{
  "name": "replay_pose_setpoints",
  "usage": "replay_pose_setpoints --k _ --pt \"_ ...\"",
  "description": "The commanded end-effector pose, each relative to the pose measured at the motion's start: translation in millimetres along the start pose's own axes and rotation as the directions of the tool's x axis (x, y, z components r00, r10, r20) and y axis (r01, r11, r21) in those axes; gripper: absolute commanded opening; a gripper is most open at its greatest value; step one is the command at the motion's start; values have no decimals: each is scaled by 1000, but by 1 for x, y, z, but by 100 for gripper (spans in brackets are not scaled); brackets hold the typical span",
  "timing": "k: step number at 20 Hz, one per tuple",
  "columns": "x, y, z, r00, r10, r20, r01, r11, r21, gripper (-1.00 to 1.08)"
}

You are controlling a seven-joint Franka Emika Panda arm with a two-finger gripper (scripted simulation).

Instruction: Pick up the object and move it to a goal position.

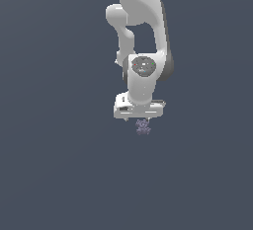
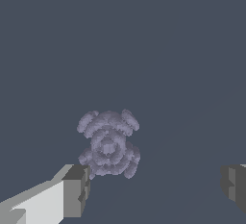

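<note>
The object [image 1: 143,126] is a tiny lumpy purple-grey thing with lighter specks, lying on the dark grey floor just below the white hand of my arm in the exterior view. In the wrist view the object [image 2: 108,143] sits just beyond the line between my two fingertips, nearer one grey-tipped finger [image 2: 74,189] than the other [image 2: 234,185]. My gripper [image 2: 153,189] is open wide and empty, with the jaws far apart and neither touching the object. In the exterior view the small fingertips poke out just below the hand [image 1: 139,106].
The floor [image 1: 59,165] is a plain dark grey surface all around. The white arm [image 1: 141,21] rises above the hand toward the top of the exterior view. No goal marker shows.
</note>
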State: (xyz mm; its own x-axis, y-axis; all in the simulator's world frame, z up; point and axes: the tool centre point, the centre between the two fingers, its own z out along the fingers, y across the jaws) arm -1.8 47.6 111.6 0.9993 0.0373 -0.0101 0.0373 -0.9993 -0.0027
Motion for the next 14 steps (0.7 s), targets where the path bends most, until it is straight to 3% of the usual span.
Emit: replay_pose_setpoints --k 1,6,14 --pt "0 -18 11 1000 -22 -5 22 1000 -2 100" --pt "0 -35 22 999 -42 -10 42 999 -3 100" --pt "-1 -34 35 999 -42 -8 42 999 -3 100"
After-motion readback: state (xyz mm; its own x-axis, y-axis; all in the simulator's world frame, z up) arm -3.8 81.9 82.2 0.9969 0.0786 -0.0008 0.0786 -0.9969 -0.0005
